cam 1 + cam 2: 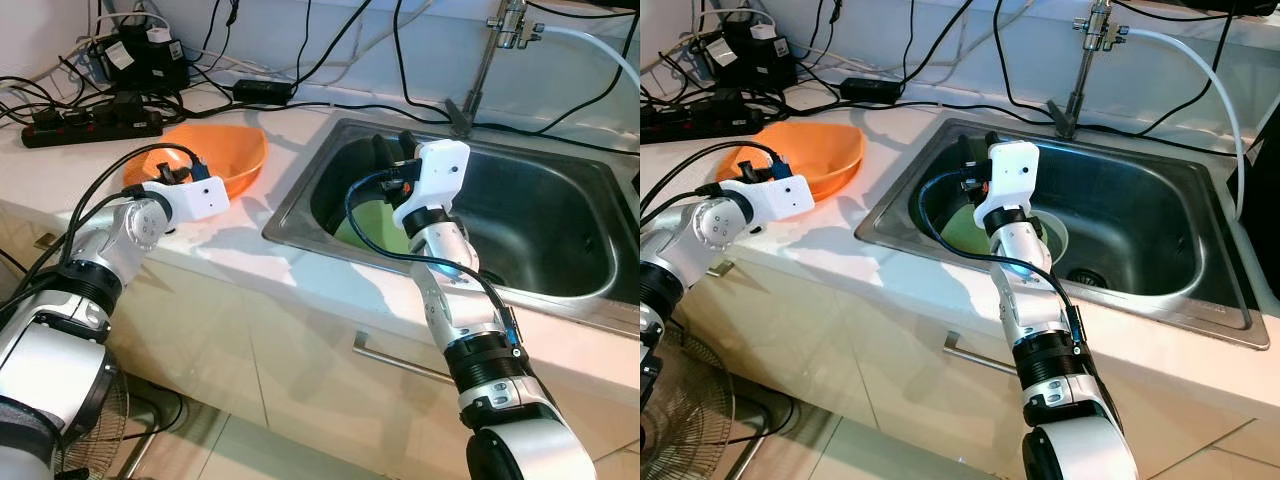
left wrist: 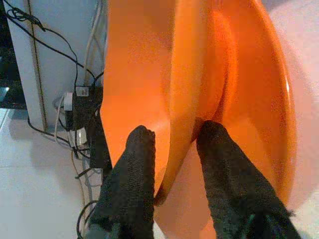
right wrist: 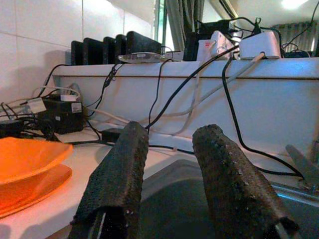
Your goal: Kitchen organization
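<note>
Black fingers (image 2: pixel 134 179) of the left gripper (image 2: pixel 172 149) are straddling the rim of the orange bowl (image 1: pixel 225 155), one finger inside the wall and one outside, not yet pinching it. That bowl is sitting on the white counter (image 1: pixel 250 255), just beside the steel sink (image 1: pixel 560 300) on its left side, and there looks to be a second orange dish nested beneath it. Behind the bowl, further from the sink, a black power strip (image 1: pixel 90 125) and a tangle of cables are crowding the wall.

The right gripper (image 3: pixel 169 164) is hovering over the sink's left end with its fingers spread and nothing between them. Below it, in the basin, a green plate (image 1: pixel 965 230) is lying next to a pale bowl (image 1: pixel 1050 235), close to the drain; the tap (image 1: pixel 1085 60) is rising from the sink's back edge.

For a clean lift, the left gripper is wanting a firm bite on that thin rim, then a straight rise before any swing toward the sink, since a bowl held at one edge will likely tip and could drag its partner along. Keeping clear of the cables behind seems wise.
</note>
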Available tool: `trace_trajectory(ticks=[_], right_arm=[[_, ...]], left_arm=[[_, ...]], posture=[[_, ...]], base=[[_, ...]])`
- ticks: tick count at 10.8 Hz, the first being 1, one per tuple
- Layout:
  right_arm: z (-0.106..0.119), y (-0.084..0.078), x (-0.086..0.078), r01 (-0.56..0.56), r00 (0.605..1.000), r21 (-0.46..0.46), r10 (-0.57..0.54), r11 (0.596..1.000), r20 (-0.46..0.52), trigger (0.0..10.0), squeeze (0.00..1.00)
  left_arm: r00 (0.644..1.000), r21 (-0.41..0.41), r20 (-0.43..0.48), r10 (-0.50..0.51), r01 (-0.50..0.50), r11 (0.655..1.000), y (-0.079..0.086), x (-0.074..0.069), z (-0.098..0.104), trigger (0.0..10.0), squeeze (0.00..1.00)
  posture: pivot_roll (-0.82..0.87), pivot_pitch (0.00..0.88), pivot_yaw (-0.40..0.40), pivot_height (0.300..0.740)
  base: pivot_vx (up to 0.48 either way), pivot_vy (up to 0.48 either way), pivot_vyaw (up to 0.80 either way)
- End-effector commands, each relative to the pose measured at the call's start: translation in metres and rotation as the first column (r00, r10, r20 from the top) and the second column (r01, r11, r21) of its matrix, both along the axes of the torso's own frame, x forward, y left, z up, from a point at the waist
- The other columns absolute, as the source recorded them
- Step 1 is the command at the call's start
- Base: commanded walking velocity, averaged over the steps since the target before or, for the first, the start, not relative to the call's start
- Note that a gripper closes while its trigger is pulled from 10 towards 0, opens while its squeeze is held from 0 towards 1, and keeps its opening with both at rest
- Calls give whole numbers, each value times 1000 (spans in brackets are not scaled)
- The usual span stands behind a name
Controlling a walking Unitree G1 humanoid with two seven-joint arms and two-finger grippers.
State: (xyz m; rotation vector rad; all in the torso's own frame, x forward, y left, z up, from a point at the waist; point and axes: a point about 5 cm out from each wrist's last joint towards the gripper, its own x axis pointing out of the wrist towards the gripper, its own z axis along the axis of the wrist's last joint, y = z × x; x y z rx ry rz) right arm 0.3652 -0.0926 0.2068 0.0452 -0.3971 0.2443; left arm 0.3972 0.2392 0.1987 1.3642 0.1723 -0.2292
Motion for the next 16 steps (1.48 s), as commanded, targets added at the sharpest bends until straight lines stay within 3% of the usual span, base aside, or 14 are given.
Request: trace_trajectory(ticks=[1, 7, 8, 9, 10, 11, 12, 13, 14, 16], right_arm=[[5, 0, 2, 6, 1000, -6, -6, 1000, 10, 10000, 0], [3, 1, 3, 4, 1000, -7, -4, 1000, 0, 10000, 0], [3, 1, 3, 3, 1000, -8, -3, 1000, 0, 10000, 0], [3, 1, 3, 4, 1000, -9, -4, 1000, 0, 10000, 0], [3, 1, 3, 4, 1000, -9, -4, 1000, 0, 10000, 0], [3, 2, 2, 0, 1000, -8, 0, 1000, 0, 10000, 0], [4, 2, 2, -5, 1000, -8, 5, 1000, 5, 10000, 0], [6, 1, 2, -12, 1000, -3, 12, 1000, 10, 10000, 0], [9, -2, 3, -20, 1000, 7, 20, 1000, 18, 10000, 1000], [14, -5, 3, -39, 999, 17, 39, 999, 27, 10000, 1000]], left_arm=[[999, 7, 32, -6, 6, 1000, -2, 3, 9, 0, 0], [998, -8, 63, -29, 30, 1000, -7, 0, 4, 0, 0], [995, 4, 94, -43, 43, 999, -9, 1, 8, 0, 0], [970, 32, 215, -112, 108, 994, -22, 2, 26, 0, 0], [954, 39, 263, -146, 140, 989, -29, 1, 33, 0, 0], [916, 24, 323, -238, 243, 970, -50, -2, 37, 0, 0], [873, 2, 345, -346, 368, 930, -75, -12, 31, 10000, 0], [870, -9, 328, -368, 393, 920, -81, -15, 24, 10000, 0], [863, -19, 304, -404, 430, 903, -90, -19, 16, 10000, 0], [847, -31, 281, -451, 478, 878, -103, -26, 7, 10000, 0]], posture=[[188, 0, 33, 740], [197, 0, 30, 740], [197, 0, 29, 740], [199, 0, 26, 740], [201, 0, 26, 740], [203, 0, 23, 740], [202, 0, 21, 740], [202, 0, 21, 740], [202, 0, 21, 740], [198, 0, 24, 740]], base=[[0, 0, 0], [0, 0, 0], [0, 0, 0], [0, 0, 0], [0, 0, 0], [0, 0, 0], [0, 0, 0], [0, 0, 0], [0, 0, 0], [0, 0, 0]])
